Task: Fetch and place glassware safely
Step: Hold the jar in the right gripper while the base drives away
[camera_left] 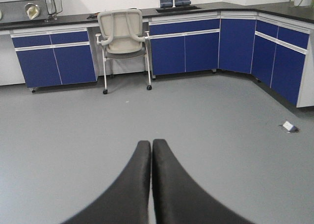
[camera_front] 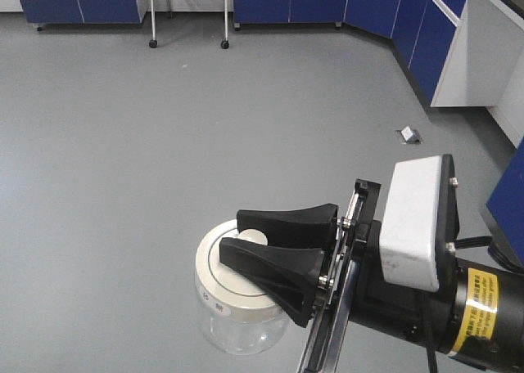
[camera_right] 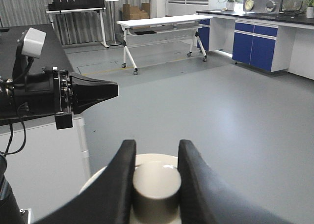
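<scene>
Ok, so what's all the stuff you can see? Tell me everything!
glass jar: one, clear with a cream-white lid, hanging from the right tool over the floor
chair: one, cream, on wheels, by the far cabinets
cabinets: a long row, blue, along the walls
small object: one, whitish, lying on the grey floor; too small to tell what it is
folding table: one, white, on wheels, far across the room
left tool: one, black, shut, holding nothing
right tool: one, black, shut on the knob of the jar's lid
</scene>
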`<state>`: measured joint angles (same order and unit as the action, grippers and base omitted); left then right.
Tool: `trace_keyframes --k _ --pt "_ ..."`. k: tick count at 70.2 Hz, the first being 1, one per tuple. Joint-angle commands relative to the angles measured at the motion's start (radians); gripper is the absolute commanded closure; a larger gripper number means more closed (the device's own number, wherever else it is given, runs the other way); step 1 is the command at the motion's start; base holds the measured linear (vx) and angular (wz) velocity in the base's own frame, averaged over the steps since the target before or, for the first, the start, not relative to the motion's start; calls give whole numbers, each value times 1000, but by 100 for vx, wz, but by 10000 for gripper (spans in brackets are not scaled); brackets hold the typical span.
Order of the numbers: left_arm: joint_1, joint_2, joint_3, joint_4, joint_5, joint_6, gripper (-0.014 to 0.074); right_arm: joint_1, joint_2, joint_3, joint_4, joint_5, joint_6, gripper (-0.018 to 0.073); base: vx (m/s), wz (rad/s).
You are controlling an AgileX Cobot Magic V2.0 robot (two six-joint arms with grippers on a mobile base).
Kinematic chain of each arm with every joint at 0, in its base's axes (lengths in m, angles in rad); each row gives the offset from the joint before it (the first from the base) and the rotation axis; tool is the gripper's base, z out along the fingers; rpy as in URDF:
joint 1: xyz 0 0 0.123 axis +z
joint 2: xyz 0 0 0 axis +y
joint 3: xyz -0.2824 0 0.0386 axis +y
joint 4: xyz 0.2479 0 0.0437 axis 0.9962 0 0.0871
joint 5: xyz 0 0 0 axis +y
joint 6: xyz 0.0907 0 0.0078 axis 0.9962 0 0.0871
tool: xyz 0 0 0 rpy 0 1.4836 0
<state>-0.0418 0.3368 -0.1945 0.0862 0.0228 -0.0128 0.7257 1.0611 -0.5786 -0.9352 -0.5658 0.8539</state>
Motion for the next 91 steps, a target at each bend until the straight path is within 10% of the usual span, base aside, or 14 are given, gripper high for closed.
trace_keyframes --k 1,91 --pt "-8 8 -27 -9 -69 -6 603 1 -21 -38 37 -75 -8 559 57 0" --pt "-8 8 -27 -9 -69 -6 603 1 -21 -38 37 -75 -8 559 60 3"
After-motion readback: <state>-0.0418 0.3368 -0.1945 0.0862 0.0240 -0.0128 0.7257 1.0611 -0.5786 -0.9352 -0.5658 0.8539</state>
